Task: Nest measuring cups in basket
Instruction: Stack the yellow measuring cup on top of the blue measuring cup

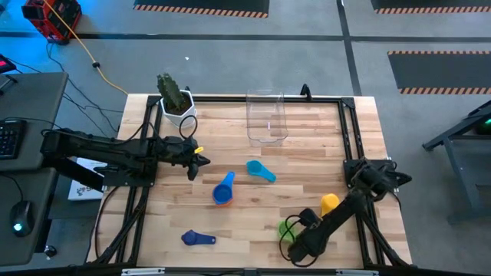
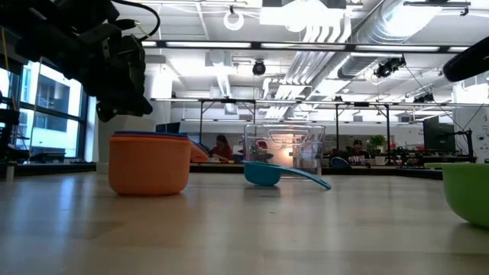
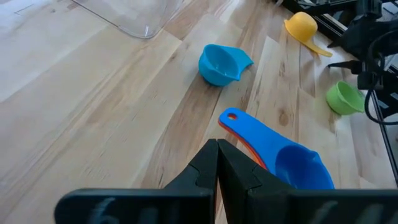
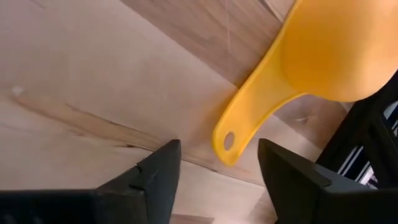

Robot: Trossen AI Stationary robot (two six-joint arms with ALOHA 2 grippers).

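High view gives you the whole wooden surface (image 1: 253, 222): the clear basket (image 1: 266, 116) stands at the far edge, near the middle, just right of the white pot with the cactus (image 1: 176, 100). None of the measuring cups is in it. The blue cup (image 1: 224, 188) sits nested in the orange cup (image 1: 222, 201) near the centre of the surface, blue handle pointing toward the basket. The light blue cup (image 1: 259, 170) lies by itself just to the right of that pair, between them and the basket. The dark blue cup (image 1: 198, 238) lies alone toward the near left. On the right side you have the yellow cup (image 1: 329, 203) and the green cup (image 1: 289, 228), both close against the right arm.

Your left jaws (image 1: 201, 161) are closed together with nothing between them, hanging over the surface just left of the blue-and-orange pair; the left wrist view shows the pressed-together fingertips (image 3: 217, 163) right beside the blue handle (image 3: 249, 127). Your right jaws (image 4: 217, 163) stand apart, down by the near right edge, and the right wrist view shows the yellow cup's handle (image 4: 249, 115) pointing into the gap between them, not gripped
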